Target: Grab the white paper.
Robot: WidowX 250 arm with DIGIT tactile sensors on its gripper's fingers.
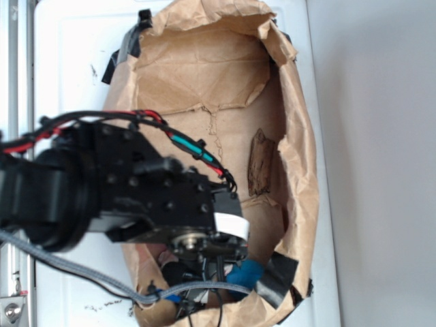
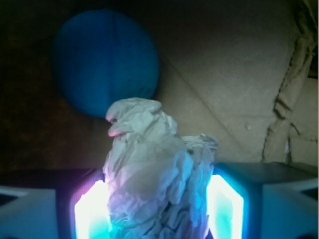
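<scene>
Grasp step: my hand [image 2: 158,204] is clamped on the white paper [image 2: 154,174] beside the blue ball [image 2: 104,62]; next, I lift straight up.

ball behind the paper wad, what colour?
Blue, plain, no pattern. The ball shows best in the wrist view, just behind the white paper.
</scene>
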